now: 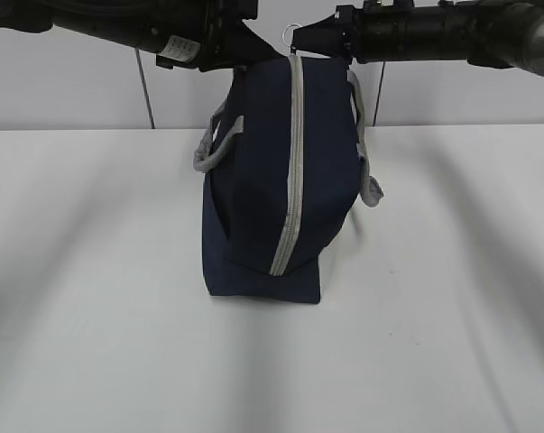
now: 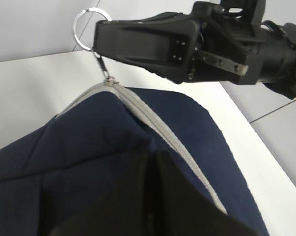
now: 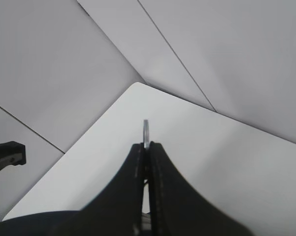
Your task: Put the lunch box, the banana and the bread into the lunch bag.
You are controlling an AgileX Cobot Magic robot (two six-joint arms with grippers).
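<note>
The white table (image 1: 91, 316) fills the lower frame; only 1 thing, the lunch bag (image 1: 276, 180), stands at its center.

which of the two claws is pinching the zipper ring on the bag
The right claw, shut on the small metal ring at the top of the dark navy fabric lunch bag; the left claw only grips bag fabric.

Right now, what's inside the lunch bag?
Can't tell. The lunch bag hides its inside: its grey zipper looks closed. The right gripper pinches the metal pull ring on top.
</note>
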